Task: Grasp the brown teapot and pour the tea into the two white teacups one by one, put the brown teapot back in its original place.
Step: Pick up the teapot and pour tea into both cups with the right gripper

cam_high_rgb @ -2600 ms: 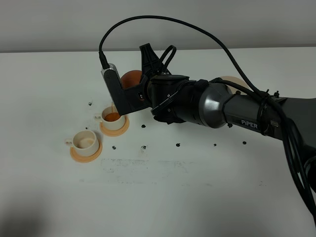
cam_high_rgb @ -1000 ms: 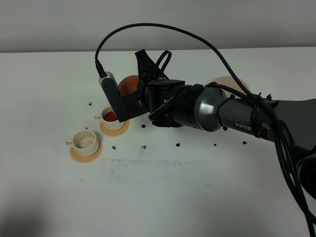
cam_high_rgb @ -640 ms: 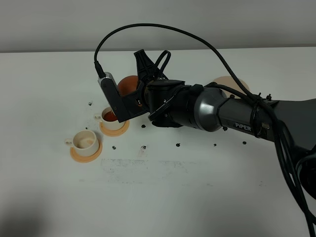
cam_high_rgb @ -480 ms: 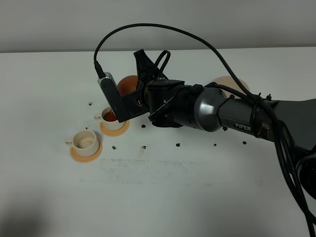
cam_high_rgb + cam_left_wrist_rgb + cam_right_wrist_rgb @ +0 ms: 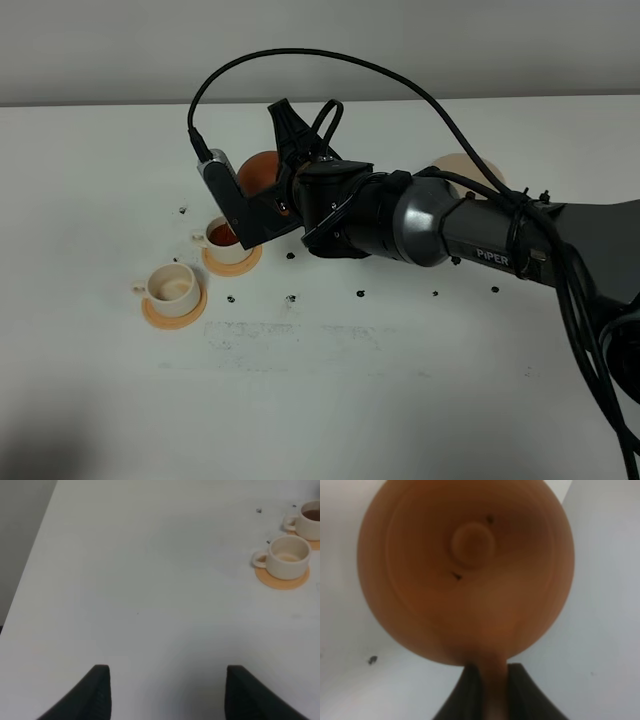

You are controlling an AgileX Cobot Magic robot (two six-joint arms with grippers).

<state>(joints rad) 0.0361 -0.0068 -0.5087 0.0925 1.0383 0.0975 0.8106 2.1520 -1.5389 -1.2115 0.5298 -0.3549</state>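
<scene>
From the high camera, the right arm [image 5: 470, 235] comes in from the right edge and reaches past the middle of the white table [image 5: 330, 400]. Its end effector [image 5: 283, 152] sits at upper centre-left, clamped on the brown teapot [image 5: 257, 170]. Only part of the pot's round body shows behind the black fingers. The pot hangs above the table, just above and right of the filled teacup [image 5: 228, 238]. That cup holds reddish-brown tea and stands on an orange saucer [image 5: 235, 262]. Lower left of it and a little apart, the empty teacup [image 5: 172, 286] stands on a second saucer [image 5: 172, 311]. The pale beige coaster [image 5: 452, 166] lies right of centre, partly hidden behind the arm and well apart from the pot.

In the left wrist view, the left end effector [image 5: 167, 670] hangs over bare table. Its two dark fingertips [image 5: 99, 687] are spread wide with nothing between them. Beyond them the empty teacup [image 5: 287, 556] stands on its saucer [image 5: 282, 581]. The filled teacup [image 5: 311, 521] is just behind it, cut off by the frame edge.

In the right wrist view, the brown teapot [image 5: 465, 575] fills most of the picture, blurred. Its knobbed lid [image 5: 472, 542] faces the lens. The right end effector [image 5: 492, 682] is pinched narrow on the pot's handle [image 5: 492, 700], which runs between the two dark fingers [image 5: 466, 692].
</scene>
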